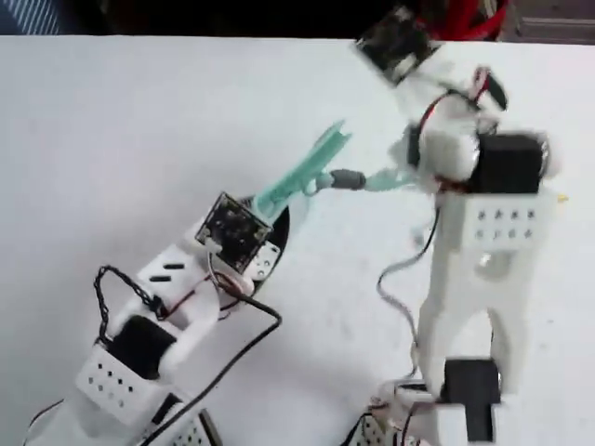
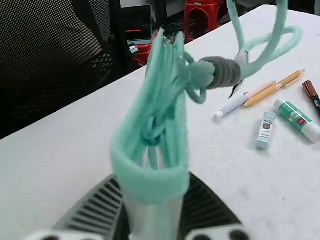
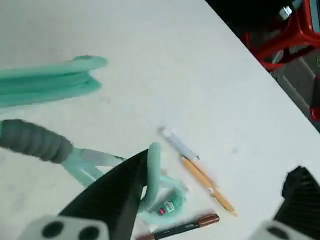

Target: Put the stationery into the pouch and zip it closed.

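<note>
My left gripper (image 2: 150,205) is shut on the lower end of a mint green pouch (image 2: 160,110), held edge-on above the table (image 1: 139,121). In the high view the pouch (image 1: 297,177) slants up from that gripper (image 1: 270,209). A grey toggle (image 2: 222,72) and a mint cord loop (image 2: 280,40) run from the pouch to my right gripper (image 1: 395,177). In the right wrist view that gripper (image 3: 220,165) is open, with the loop (image 3: 155,170) hung around one finger (image 3: 115,195). Below lie a white pen (image 3: 177,142), a yellow pencil (image 3: 207,185), a glue stick (image 3: 165,207) and a brown marker (image 3: 185,227).
A small mint eraser (image 2: 266,129) lies beside the glue stick (image 2: 297,117) on the white table. A red stool (image 2: 202,15) and a dark chair (image 2: 55,55) stand beyond the table's far edge. Black cables (image 1: 232,353) trail by the left arm's base.
</note>
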Controlling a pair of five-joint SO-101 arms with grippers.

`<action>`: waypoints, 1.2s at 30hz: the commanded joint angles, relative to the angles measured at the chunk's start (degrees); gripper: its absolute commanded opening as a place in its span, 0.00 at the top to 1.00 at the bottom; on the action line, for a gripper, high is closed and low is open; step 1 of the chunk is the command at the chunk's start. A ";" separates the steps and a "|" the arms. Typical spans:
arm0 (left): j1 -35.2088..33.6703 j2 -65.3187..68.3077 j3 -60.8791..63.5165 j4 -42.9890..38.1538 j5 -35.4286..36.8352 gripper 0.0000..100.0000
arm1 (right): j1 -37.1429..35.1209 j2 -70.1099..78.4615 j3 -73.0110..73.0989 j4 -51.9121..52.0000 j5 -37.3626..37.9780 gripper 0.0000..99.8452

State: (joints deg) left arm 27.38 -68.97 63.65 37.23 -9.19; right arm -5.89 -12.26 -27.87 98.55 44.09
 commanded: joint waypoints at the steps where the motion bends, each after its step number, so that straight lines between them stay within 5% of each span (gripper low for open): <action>1: -0.66 -1.80 -0.44 0.00 -0.26 0.97 | -4.18 -8.92 7.38 0.31 1.14 0.61; 13: -4.79 -1.80 -0.53 -0.35 -0.18 0.98 | -6.73 -32.92 44.22 -3.12 8.00 0.61; 21: -4.35 -1.80 -0.44 0.09 -0.18 0.98 | -15.25 -41.27 51.78 -19.74 -10.46 0.61; 31: -4.00 -1.89 0.70 -0.35 -0.18 0.98 | -15.34 -59.91 75.25 -42.33 -26.20 0.61; 36: -4.00 -1.89 0.70 -0.35 -0.18 0.98 | -15.87 -71.25 89.14 -58.15 -29.54 0.82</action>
State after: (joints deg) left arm 22.81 -69.14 64.62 37.14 -9.19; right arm -21.36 -77.93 55.38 49.49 15.78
